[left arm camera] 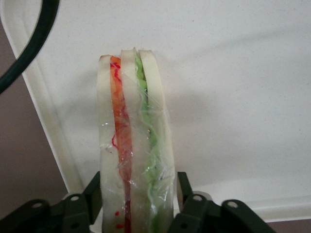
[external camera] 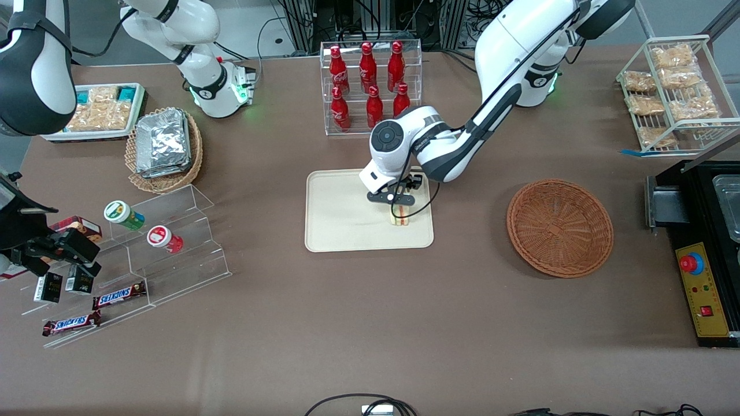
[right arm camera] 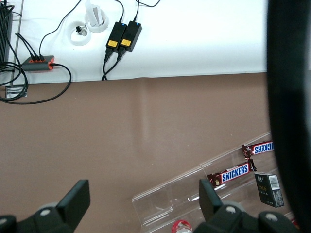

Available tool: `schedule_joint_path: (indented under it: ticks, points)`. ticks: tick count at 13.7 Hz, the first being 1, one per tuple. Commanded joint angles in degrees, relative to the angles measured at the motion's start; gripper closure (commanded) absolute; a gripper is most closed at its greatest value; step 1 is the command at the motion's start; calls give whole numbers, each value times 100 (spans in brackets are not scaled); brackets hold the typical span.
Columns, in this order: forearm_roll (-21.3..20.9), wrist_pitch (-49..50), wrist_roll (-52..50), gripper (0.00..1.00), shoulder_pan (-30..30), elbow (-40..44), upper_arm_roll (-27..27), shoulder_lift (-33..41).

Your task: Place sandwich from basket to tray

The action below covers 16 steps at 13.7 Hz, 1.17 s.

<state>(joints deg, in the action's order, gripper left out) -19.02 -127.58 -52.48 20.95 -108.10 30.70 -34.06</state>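
The left arm's gripper (external camera: 399, 207) is low over the cream tray (external camera: 341, 219), its two fingers (left arm camera: 93, 190) pressed against either side of the wrapped sandwich (left arm camera: 133, 145). The sandwich stands on edge on the tray, near the rim at the working arm's end. The round reddish-brown basket (external camera: 559, 227) sits on the table well apart, toward the working arm's end.
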Motion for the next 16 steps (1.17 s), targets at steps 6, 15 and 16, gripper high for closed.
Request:
schedule_joint_path:
  ticks: [6,15,16]
  points:
    - [-93,1103,-463,0,-65,1036,-73,39]
    - [-31,2175,-685,0,-1549,1274,-117,1014]
    - [-31,2342,-667,0,-1707,1274,-117,1111]
